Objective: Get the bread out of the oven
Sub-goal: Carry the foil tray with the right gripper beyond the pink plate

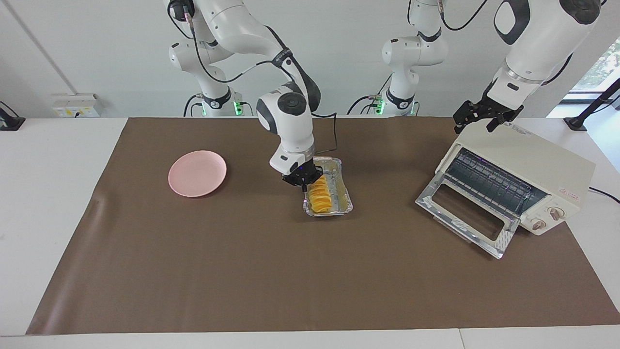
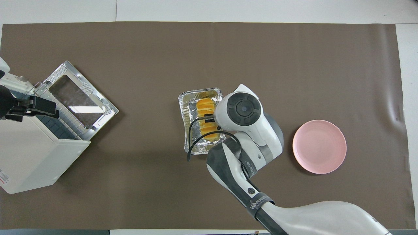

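Both arms are glossy white, built of rounded segments with dark grey joint caps and black cables looped along them. The right arm carries a dark band lettered in white and a round grey end cap with concentric rings. Each ends in a small black hand; green lights glow at the bases.
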Robot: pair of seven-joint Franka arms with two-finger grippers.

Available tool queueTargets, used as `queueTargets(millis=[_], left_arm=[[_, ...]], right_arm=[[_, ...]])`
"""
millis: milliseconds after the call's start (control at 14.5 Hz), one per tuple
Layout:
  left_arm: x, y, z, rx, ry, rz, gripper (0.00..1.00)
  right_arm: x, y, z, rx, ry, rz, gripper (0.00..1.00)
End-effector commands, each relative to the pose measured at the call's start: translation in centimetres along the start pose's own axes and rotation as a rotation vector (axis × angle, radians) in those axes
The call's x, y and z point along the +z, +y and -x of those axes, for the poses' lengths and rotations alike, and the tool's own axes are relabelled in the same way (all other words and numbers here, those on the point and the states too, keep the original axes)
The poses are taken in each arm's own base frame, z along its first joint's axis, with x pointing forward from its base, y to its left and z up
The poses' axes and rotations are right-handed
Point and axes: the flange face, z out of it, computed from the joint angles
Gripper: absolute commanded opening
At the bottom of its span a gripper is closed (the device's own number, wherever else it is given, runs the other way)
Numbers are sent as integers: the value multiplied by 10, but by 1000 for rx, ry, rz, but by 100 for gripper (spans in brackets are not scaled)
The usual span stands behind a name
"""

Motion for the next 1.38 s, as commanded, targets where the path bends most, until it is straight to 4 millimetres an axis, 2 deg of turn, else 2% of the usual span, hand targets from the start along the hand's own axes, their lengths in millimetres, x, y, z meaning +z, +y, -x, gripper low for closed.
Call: queueTargets(millis=[0,138,345,414,552,760,898,1036,1174,1312], left_arm=[[-5,0,6,-15,-4,14,100],[-5,0,6,-15,-4,14,100],[-5,0,6,-15,-4,14,100],[-5,0,6,-15,-4,14,100],[-5,0,6,-15,-4,14,100],[-3,0,6,-15,-7,15,100],[-4,0,6,-15,-6,15,100],[-5,0,6,-15,-4,14,100],[-4,0,6,-15,-6,13,100],[-4,0,6,-15,-6,13,100]], right_arm=[[-65,86,-20,-29,9,11,0],[-84,160,-36,-36,-4,-22,0],[-89,273,-55,-58,33,-90,0],[-85,302,-63,-75,34,-65,0],[-88,344,-72,-163,25,59,0],[-74,379,-94,-148,38,104,0],[-60,390,-110,-112,69,66,0],[-43,393,-123,-62,81,-10,0],[-31,403,-123,-24,81,-50,0],[-13,398,-118,-61,64,-57,0]])
